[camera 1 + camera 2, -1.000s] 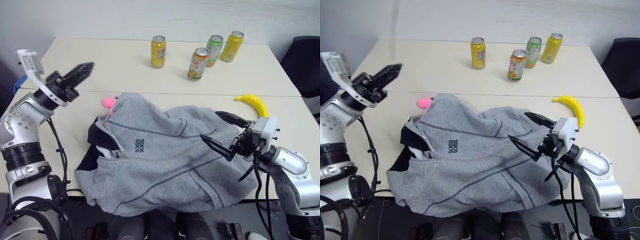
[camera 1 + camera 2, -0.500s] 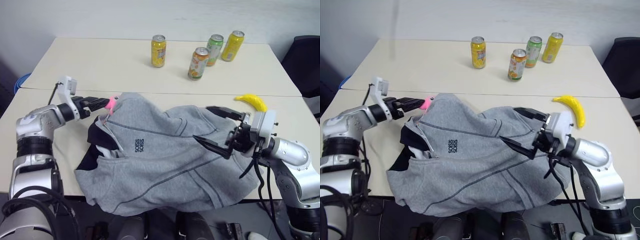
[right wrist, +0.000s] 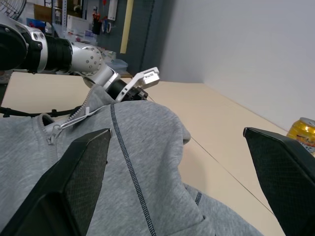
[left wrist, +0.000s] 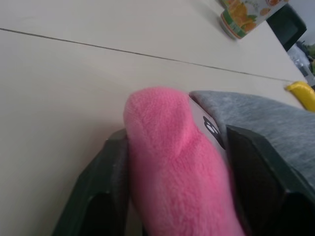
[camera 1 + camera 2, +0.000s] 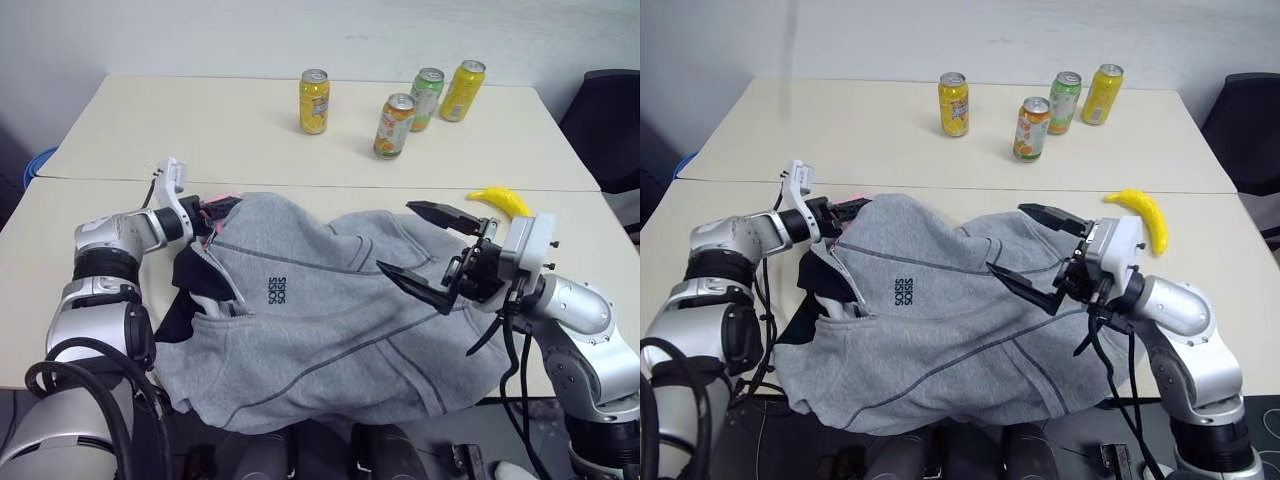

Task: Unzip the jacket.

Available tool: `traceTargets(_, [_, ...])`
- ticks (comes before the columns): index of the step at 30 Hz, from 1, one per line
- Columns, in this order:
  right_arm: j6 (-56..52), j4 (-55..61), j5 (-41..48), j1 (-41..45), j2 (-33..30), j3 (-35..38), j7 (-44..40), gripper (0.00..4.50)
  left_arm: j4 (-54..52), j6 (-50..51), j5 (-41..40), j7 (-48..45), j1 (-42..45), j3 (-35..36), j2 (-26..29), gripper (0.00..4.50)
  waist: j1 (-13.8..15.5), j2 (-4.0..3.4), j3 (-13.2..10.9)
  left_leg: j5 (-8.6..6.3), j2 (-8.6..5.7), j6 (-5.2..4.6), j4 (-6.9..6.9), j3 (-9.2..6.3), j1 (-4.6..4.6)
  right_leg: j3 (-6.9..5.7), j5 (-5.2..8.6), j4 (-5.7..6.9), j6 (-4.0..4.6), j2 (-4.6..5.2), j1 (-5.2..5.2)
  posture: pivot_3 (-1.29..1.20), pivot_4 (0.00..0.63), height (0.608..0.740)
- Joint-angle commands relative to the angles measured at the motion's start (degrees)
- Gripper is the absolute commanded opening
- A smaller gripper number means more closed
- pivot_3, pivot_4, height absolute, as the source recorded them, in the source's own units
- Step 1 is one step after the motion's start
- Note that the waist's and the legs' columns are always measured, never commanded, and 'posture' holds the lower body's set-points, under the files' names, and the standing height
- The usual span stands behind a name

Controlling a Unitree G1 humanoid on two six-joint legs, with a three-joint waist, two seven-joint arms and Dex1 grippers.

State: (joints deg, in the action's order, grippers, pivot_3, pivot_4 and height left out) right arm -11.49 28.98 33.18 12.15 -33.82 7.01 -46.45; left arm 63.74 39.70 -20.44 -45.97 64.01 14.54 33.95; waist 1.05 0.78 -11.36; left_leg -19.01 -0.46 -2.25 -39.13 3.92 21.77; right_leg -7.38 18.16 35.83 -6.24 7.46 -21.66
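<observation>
Head views: the jacket (image 5: pixel 330 320) lies crumpled across the near counter (image 5: pixel 200 120), filling the lower middle of the frame, its collar toward the left. The left gripper (image 5: pixel 215 208) sits at that collar at centre left, against a pink fleece tab (image 5: pixel 850 204). The right gripper (image 5: pixel 430 250) hovers over the jacket at centre right, jaws spread wide and empty. Four cans (image 5: pixel 395 126) stand at upper centre; a banana (image 5: pixel 505 201) lies at right.

Left wrist view: the pink tab fills the gap between the two dark fingers (image 4: pixel 106 187); whether they clamp it I cannot tell.

Right wrist view: fingers (image 3: pixel 78 172) stand far apart above the grey fabric and its zipper (image 3: pixel 74 118).
</observation>
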Motion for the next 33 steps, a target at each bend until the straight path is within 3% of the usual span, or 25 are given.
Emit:
traceTargets(1, [0.5, 2.4, 0.3, -1.2, -0.2, 1.4, 0.6, 4.5, -0.4, 1.6, -2.6, 1.1, 2.0, 4.0, 2.0, 1.94, 0.0, 0.0, 0.0, 0.0, 0.0, 0.0, 0.0, -0.01, 0.0, -0.01, 0.0, 0.0, 0.0, 0.0, 0.0, 0.0, 0.15, 0.74])
traceTargets(4, [0.8, 2.5, 0.2, -2.2, -0.2, 1.4, 0.7, 4.5, -0.3, 2.4, -4.8, 2.6, 2.1, 7.7, 2.9, 1.94, -0.1, 0.0, 0.0, 0.0, 0.0, 0.0, 0.0, -0.02, 0.0, 0.0, 0.0, 0.0, 0.0, 0.01, 0.0, 0.0, 0.15, 0.74])
traceTargets(8, [1.0, 2.2, 0.2, -2.3, -0.2, 1.4, 0.6, 4.5, -2.0, 4.3, -3.2, 2.3, 0.6, 6.6, 3.4, 1.94, 0.0, 0.0, 0.0, 0.0, 0.0, 0.0, 0.0, -0.02, 0.0, -0.01, 0.0, 0.0, 0.0, 0.01, 0.0, 0.0, 0.15, 0.74])
traceTargets(18, [1.2, 1.4, 0.4, -2.2, -0.3, 1.3, -0.1, 4.5, -2.3, 6.4, -6.6, 9.9, -1.0, 12.5, 2.0, 1.94, 0.1, 0.0, 0.0, 0.0, 0.0, 0.0, -0.01, -0.02, 0.0, 0.0, 0.0, 0.0, 0.0, 0.02, 0.01, 0.0, 0.15, 0.74])
traceTargets(21, [1.3, 0.8, 0.2, -2.0, -0.2, 1.3, -0.2, 4.5, -4.3, 8.7, -6.8, 9.1, -2.4, 12.0, 1.7, 2.49, 0.0, 0.0, 0.0, 0.0, 0.0, 0.0, -0.01, -0.02, 0.0, 0.0, 0.0, 0.01, 0.0, 0.02, 0.01, 0.0, 0.15, 0.74])
traceTargets(24, [1.4, 0.5, 0.1, -2.1, -0.2, 1.4, -0.3, 4.5, -5.3, 9.3, -7.5, 10.2, -3.2, 12.9, 1.3, 3.33, 0.0, 0.0, 0.0, 0.01, 0.0, 0.01, -0.01, -0.03, 0.0, -0.01, 0.0, 0.02, 0.0, 0.0, 0.01, 0.0, 0.15, 0.74])
traceTargets(26, [1.4, 0.4, 0.0, -2.1, -0.2, 1.4, -0.3, 4.5, -5.3, 9.4, -7.6, 11.2, -3.8, 13.1, 1.2, 3.33, 0.1, 0.0, 0.0, 0.01, 0.0, 0.01, -0.01, -0.03, 0.0, 0.0, 0.0, 0.02, 0.0, 0.02, 0.01, 0.0, 0.15, 0.74])
traceTargets(29, [1.5, 0.2, -0.1, -2.1, -0.2, 1.5, -0.2, 4.5, -4.4, 7.7, -8.5, 14.8, -4.0, 15.6, 1.0, 2.73, 0.1, 0.0, 0.0, 0.01, 0.0, 0.01, -0.01, -0.03, 0.0, 0.01, 0.0, 0.02, 0.0, 0.02, 0.01, 0.0, 0.15, 0.74])
traceTargets(33, [1.8, -0.1, -0.3, -2.6, -0.2, 1.7, -0.4, 4.5, -4.4, 7.9, -9.5, 16.5, -4.3, 17.6, 0.7, 1.47, 0.1, 0.0, 0.0, 0.01, 0.0, 0.01, -0.01, -0.03, 0.0, 0.0, 0.0, 0.01, 0.0, 0.03, 0.01, 0.0, 0.15, 0.74])
